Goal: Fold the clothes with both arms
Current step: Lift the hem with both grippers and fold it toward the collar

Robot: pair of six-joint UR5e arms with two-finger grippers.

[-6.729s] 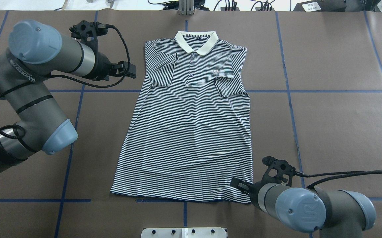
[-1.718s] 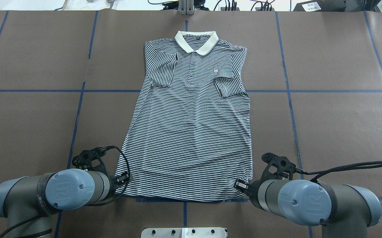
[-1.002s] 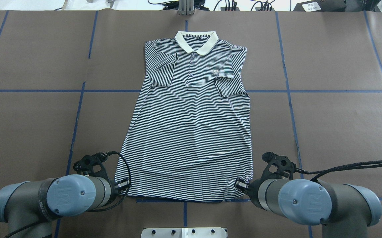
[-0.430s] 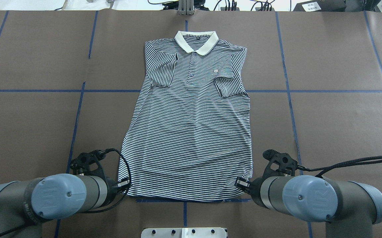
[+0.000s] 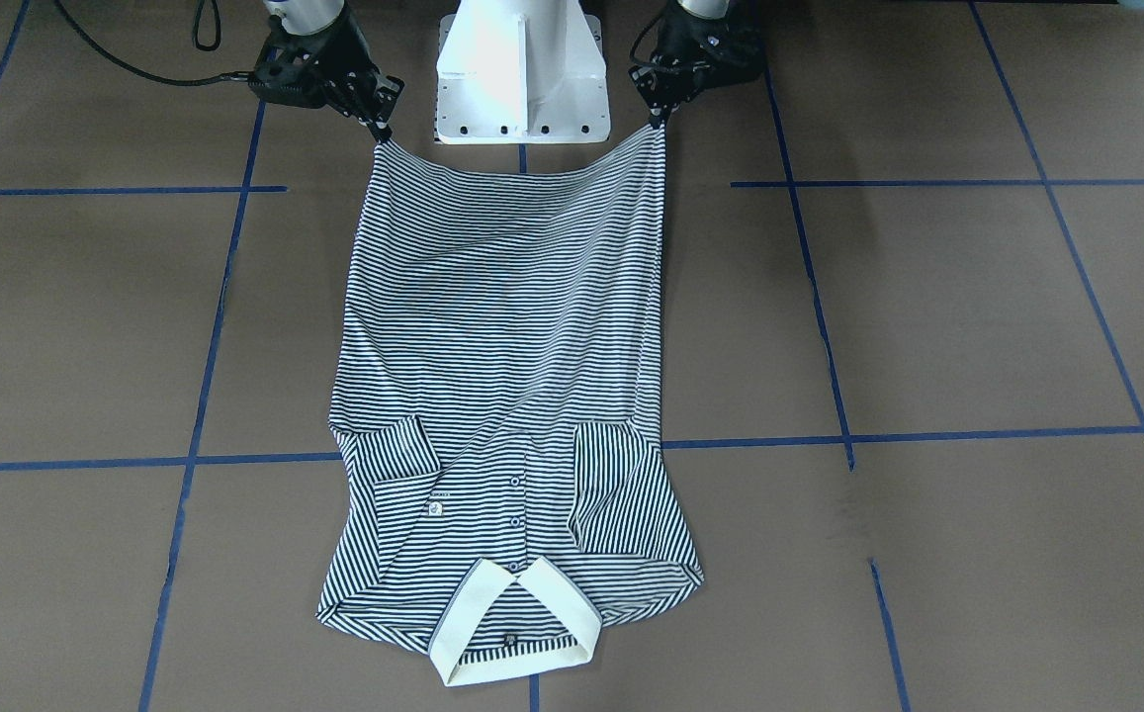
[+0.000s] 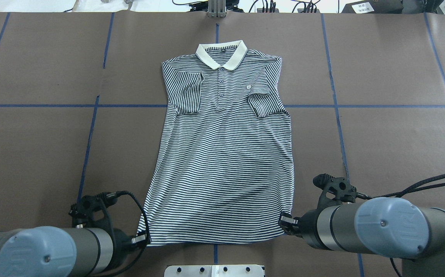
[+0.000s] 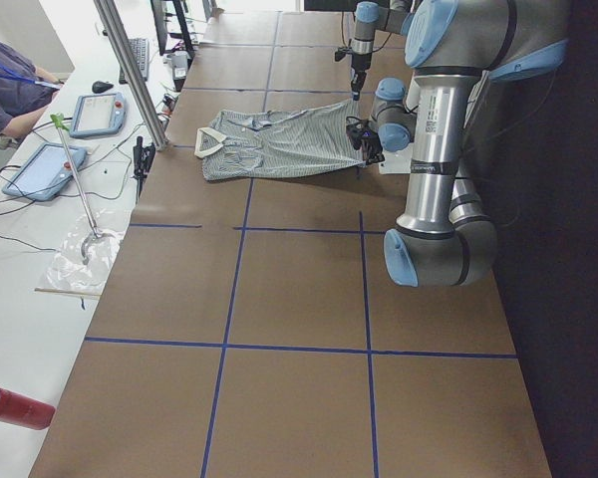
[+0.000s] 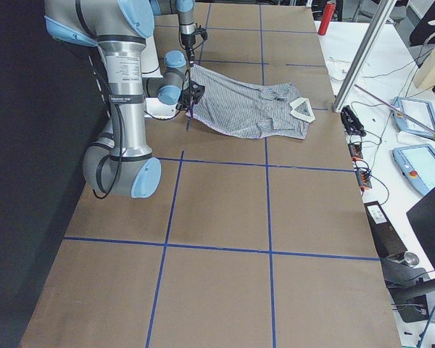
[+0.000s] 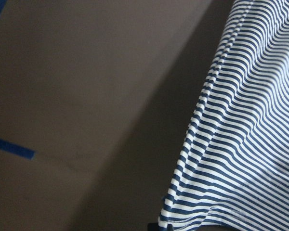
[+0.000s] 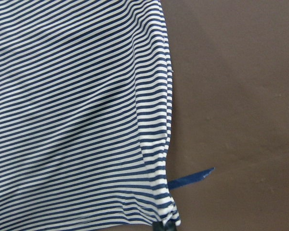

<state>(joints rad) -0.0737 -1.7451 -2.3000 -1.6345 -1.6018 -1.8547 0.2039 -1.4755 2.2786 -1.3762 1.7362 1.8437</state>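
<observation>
The striped polo shirt (image 6: pixel 226 154) lies face up on the brown table, cream collar (image 6: pixel 221 55) at the far end and both sleeves folded in over the chest. My left gripper (image 6: pixel 142 240) is shut on the hem's left corner. My right gripper (image 6: pixel 285 224) is shut on the hem's right corner. In the front-facing view the left gripper (image 5: pixel 659 117) and the right gripper (image 5: pixel 379 124) hold the hem stretched between them, raised off the table. The wrist views show the striped cloth (image 9: pixel 241 144) (image 10: pixel 86 120) hanging from the pinched corners.
The white pedestal (image 5: pixel 522 69) stands just behind the lifted hem. Blue tape lines (image 6: pixel 87 146) cross the brown table cover. An aluminium post (image 6: pixel 216 9) stands at the far edge. An operators' bench with tablets (image 7: pixel 100 112) runs beyond the far edge.
Both grippers have closed on the hem corners. The hem has lifted and the whole shirt, collar included, has slid a little toward the robot and to the left.
</observation>
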